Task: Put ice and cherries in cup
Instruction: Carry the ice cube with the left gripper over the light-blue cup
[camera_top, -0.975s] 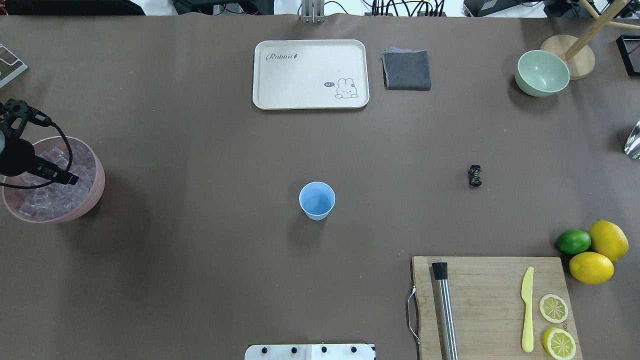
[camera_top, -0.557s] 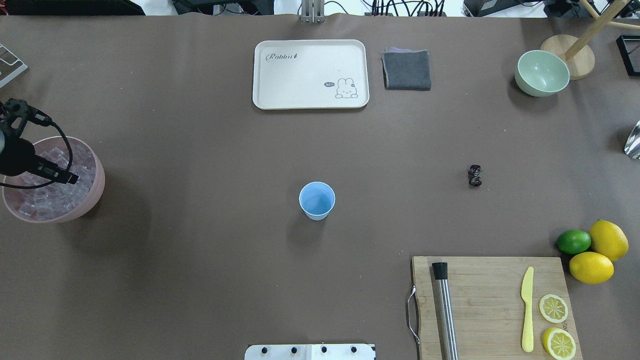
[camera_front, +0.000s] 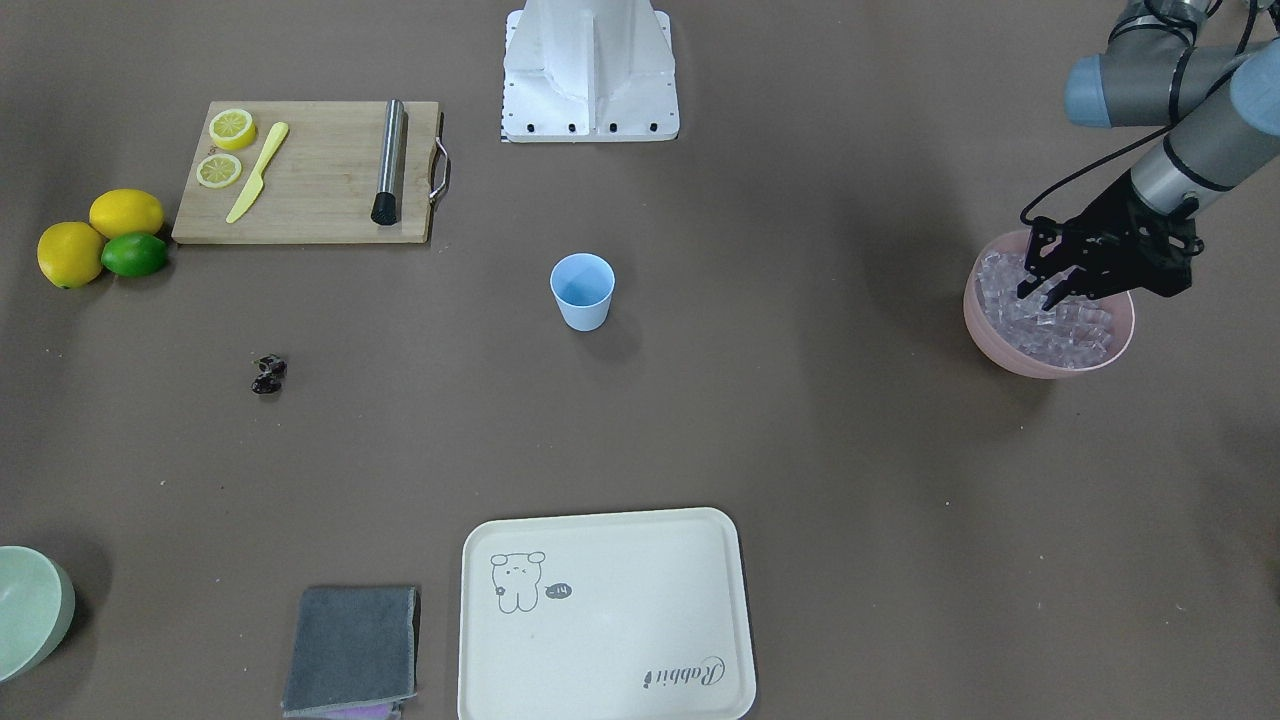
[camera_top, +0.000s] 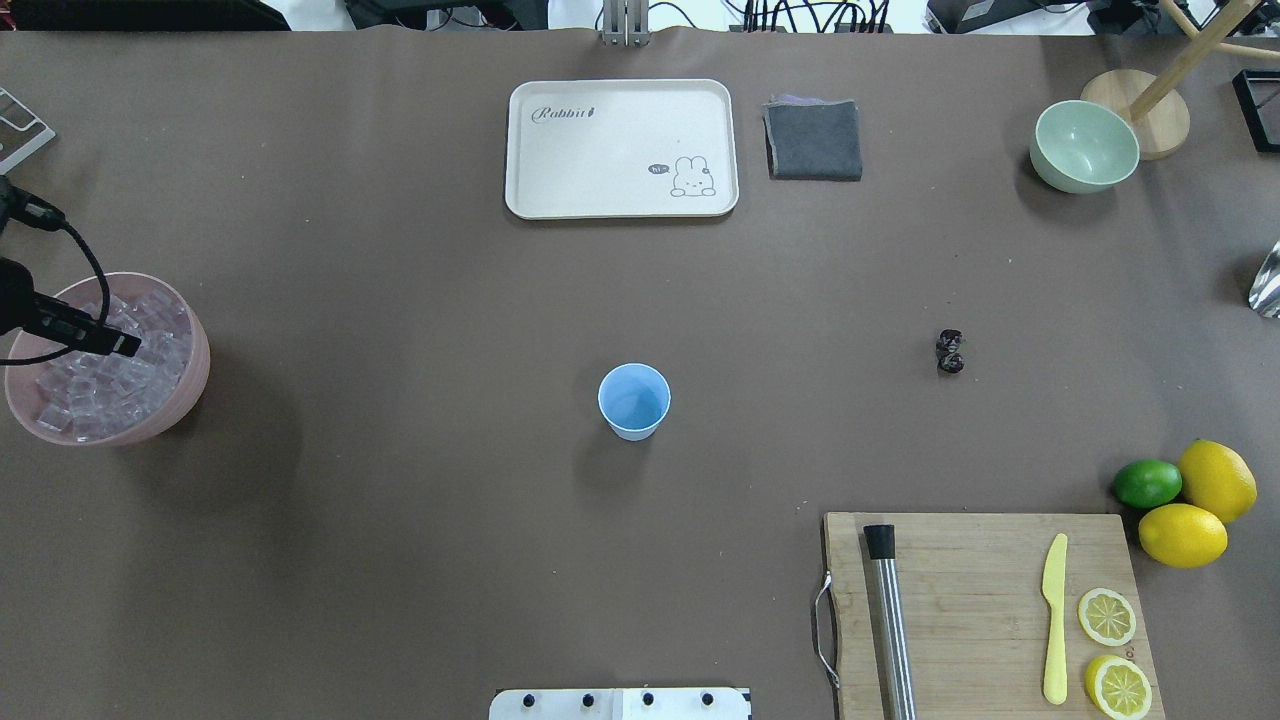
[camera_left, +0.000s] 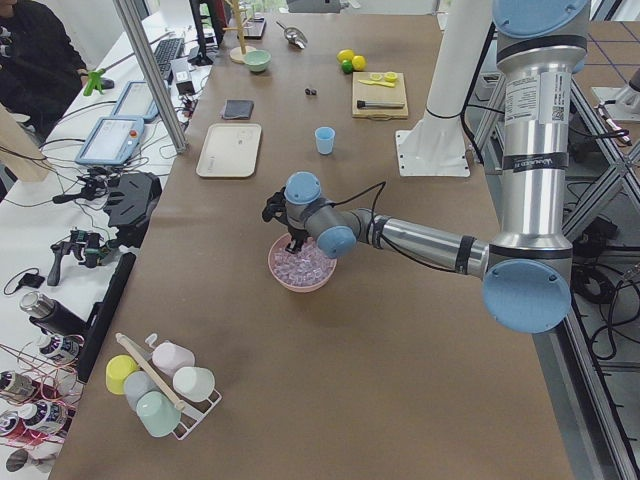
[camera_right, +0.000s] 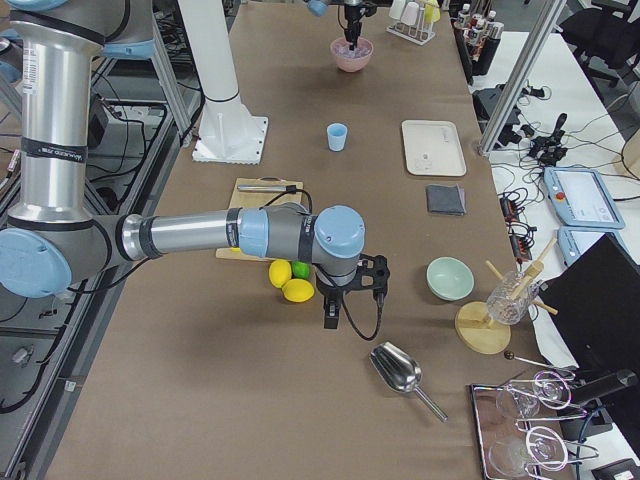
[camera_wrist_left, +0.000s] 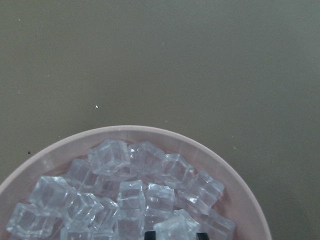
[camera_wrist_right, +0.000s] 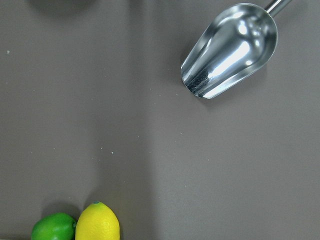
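The light blue cup (camera_top: 634, 400) stands upright and empty mid-table; it also shows in the front view (camera_front: 582, 290). The cherries (camera_top: 949, 351) lie on the table to its right, apart from everything. The ice (camera_top: 110, 385) fills the pink bowl (camera_top: 195, 375) at the far left. My left gripper (camera_front: 1040, 292) is down in that bowl, and in the left wrist view its fingertips (camera_wrist_left: 150, 234) are closed on one ice cube (camera_wrist_left: 176, 226). My right gripper (camera_right: 331, 318) hangs over bare table near the lemons; I cannot tell whether it is open or shut.
A cream tray (camera_top: 620, 205) and a grey cloth (camera_top: 813, 140) lie at the far side, a pale green bowl (camera_top: 1085, 145) at the far right. A cutting board (camera_top: 980, 600) with knife, muddler and lemon slices sits near right, beside two lemons and a lime (camera_top: 1148, 483). A metal scoop (camera_wrist_right: 230, 50) lies near the right gripper.
My left arm has risen a little, with its fingers staying over the ice bowl. Cup and cherries have not moved.
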